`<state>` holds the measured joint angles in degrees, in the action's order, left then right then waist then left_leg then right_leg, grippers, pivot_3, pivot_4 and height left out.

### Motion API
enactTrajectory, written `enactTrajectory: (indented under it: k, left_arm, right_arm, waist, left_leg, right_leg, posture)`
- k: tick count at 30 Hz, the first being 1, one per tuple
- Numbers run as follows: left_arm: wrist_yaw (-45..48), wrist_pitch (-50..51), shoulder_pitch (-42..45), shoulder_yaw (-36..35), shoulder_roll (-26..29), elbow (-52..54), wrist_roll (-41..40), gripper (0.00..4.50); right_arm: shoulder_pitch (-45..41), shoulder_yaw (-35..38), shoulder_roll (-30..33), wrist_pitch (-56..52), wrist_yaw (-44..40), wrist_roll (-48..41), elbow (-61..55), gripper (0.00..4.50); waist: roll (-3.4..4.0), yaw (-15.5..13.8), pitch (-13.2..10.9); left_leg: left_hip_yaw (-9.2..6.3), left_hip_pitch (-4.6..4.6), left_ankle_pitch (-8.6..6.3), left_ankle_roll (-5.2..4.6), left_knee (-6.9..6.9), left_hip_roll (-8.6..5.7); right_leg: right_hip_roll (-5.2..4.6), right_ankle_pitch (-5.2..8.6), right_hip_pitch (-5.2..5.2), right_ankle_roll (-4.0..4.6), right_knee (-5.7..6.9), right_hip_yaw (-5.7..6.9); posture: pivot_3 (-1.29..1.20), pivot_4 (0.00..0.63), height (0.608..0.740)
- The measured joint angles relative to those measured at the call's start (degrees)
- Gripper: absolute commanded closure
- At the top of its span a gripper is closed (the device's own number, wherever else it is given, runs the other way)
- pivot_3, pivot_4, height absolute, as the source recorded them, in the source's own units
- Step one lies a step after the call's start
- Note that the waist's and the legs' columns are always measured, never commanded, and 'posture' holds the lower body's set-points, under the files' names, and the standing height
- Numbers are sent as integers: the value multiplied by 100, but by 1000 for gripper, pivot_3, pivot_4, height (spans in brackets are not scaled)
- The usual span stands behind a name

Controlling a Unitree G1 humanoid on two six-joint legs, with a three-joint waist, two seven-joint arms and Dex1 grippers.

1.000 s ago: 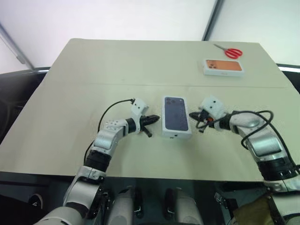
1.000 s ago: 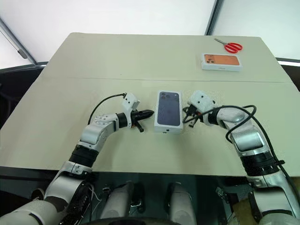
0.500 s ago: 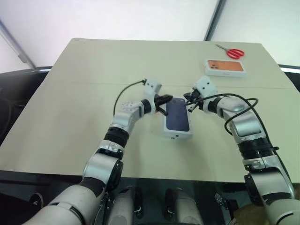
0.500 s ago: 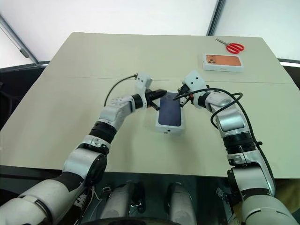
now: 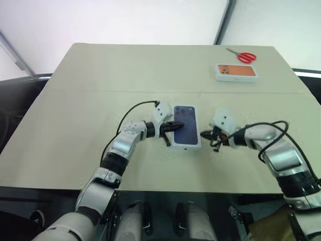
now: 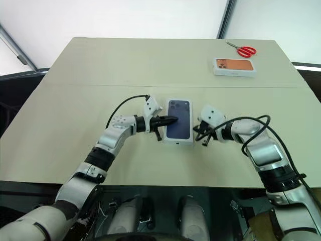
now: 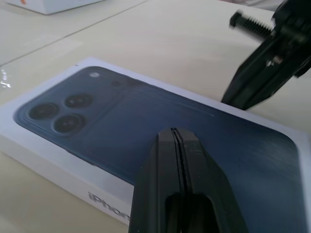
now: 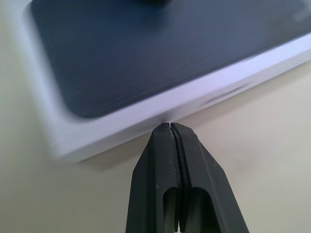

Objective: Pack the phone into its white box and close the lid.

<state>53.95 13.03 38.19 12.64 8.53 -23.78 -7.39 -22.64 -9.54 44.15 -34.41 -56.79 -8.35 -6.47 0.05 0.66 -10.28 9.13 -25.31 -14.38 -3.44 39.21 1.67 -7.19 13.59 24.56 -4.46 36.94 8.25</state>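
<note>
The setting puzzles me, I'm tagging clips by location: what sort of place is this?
Probably a lab or test workspace, not a home: a bare beige table against plain white walls, holding a closed phone box, a second orange-printed box and red scissors.

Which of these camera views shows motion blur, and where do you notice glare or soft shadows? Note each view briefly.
Right wrist view: the lid is smeared with motion blur, while the shut right pincer stays crisp. Left wrist view: the lid's print is sharp, with a soft sheen; the left pincer is shut. Left eye view: bright, washed-out backdrop beyond the table, and only faint shadows under the arms.
</note>
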Motion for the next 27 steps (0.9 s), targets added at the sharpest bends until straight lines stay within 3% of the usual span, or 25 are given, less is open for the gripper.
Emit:
enactTrajectory:
  k: [5,11,18,27]
  left_arm:
    - [373,517,-450,58,324,826,-255,4500]
    - [369,698,-508,39,467,1018,-344,4500]
    - [42,802,-581,-11,305,1109,-442,4500]
    - [-147,976,-352,-17,188,1013,-546,4500]
  right_arm:
    - [5,12,86,-15,-140,-87,-95,4462]
    - [-43,18,93,-3,-185,-128,-83,4462]
    - [-742,240,47,335,184,6,476,4462]
    - [-535,393,-135,-36,14,-615,-94,4462]
  waist:
    - [0,6,0]
    - [0,13,0]
    - [-1,-49,-2]
    - [-2,-122,-3]
  left_leg:
    - [0,0,1,1,-1,2]
    - [0,0,0,0,0,2]
    - [-1,-4,-1,-2,0,-8]
    - [-1,-6,-2,-6,1,-11]
  right_leg:
    - [2,0,1,0,0,2]
    - [2,0,1,0,0,2]
    - [-10,0,1,0,0,7]
    - [-12,0,1,-1,0,12]
  posture:
    - [0,150,738]
    - [0,150,738]
    - [0,150,738]
    - [0,150,738]
